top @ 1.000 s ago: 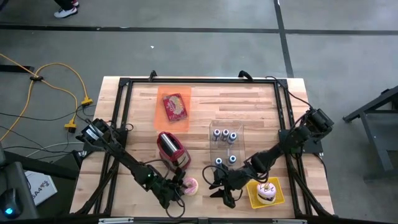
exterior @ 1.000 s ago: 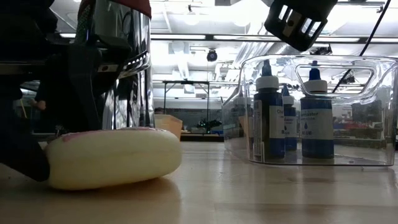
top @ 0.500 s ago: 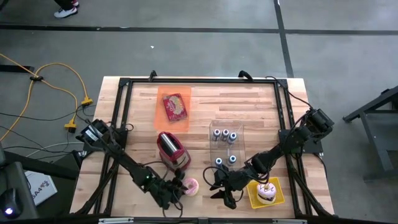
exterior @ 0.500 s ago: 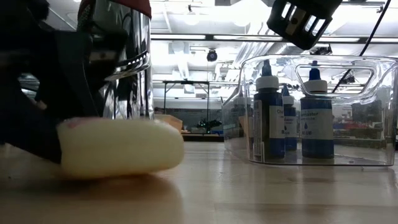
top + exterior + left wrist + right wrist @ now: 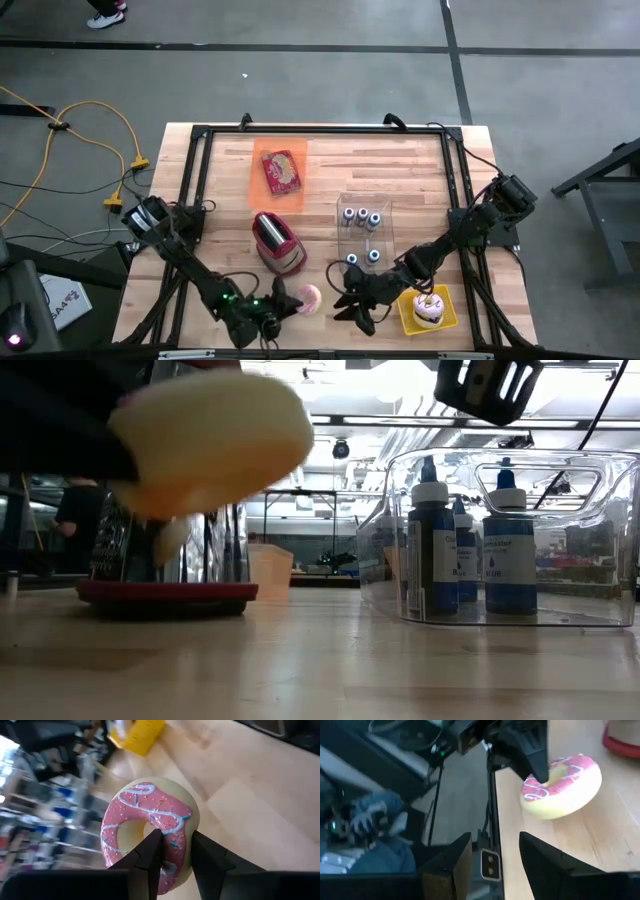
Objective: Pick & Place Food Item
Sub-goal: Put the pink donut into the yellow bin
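The donut (image 5: pixel 307 298), pale with pink icing and sprinkles, is near the table's near edge in front of the toaster. It also shows in the low view (image 5: pixel 210 440) and the right wrist view (image 5: pixel 562 785). My left gripper (image 5: pixel 289 301) is shut on it from its left side. My right gripper (image 5: pixel 350 300) is open just right of the donut, fingers (image 5: pixel 455 865) spread and touching nothing. A yellow plate (image 5: pixel 405 312) with a small cake stands at the near right. My left gripper (image 5: pixel 176 840) pinches the donut's ring (image 5: pixel 175 831) on the side nearest it. One finger (image 5: pixel 154 842) is in the hole and the other (image 5: pixel 199 845) is outside the rim. The fingers slant down from the table's left. The donut is lifted clear and tilted.
A red and silver toaster (image 5: pixel 278 243) stands just behind the donut, with its base (image 5: pixel 165 592) in the low view. A clear bin (image 5: pixel 362 230) of blue bottles (image 5: pixel 432 545) is to the right of it. An orange tray (image 5: pixel 262 190) with a red packet lies farther back.
My left gripper has lifted the donut off the table: a second ago the donut lay flat on the wood, and now it hangs well above it, tilted. The left arm has moved mostly straight up. The right gripper has stayed in place.
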Tool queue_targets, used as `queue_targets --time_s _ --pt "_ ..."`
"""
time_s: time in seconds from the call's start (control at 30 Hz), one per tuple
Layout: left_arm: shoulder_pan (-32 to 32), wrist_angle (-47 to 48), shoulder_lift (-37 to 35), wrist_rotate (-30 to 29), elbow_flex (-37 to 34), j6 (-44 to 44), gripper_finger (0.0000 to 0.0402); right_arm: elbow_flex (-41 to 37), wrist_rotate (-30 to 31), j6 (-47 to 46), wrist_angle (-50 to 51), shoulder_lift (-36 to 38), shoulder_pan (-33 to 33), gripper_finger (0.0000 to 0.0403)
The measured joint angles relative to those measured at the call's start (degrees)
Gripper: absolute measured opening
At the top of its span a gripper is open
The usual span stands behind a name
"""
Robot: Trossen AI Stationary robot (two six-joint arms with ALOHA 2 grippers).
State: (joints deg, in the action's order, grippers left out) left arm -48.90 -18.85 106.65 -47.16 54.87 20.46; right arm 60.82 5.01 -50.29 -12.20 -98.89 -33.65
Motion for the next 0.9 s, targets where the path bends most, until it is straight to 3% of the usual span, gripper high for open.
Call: queue_targets --time_s 0.13,0.5,0.9 --pt "-0.4 -1.92 0.0 -3.67 0.0 3.93 0.0088 0.0 2.78 -5.3 -0.26 0.0 0.19 0.0152" --pt "-0.62 -6.58 0.0 -7.58 0.0 18.5 0.0088 0.0 1.56 -17.03 0.43 0.0 3.41 0.018" --pt "-0.6 -9.05 0.0 -7.69 0.0 29.54 0.0088 0.0 -2.19 -22.17 0.41 0.0 5.97 0.0211"
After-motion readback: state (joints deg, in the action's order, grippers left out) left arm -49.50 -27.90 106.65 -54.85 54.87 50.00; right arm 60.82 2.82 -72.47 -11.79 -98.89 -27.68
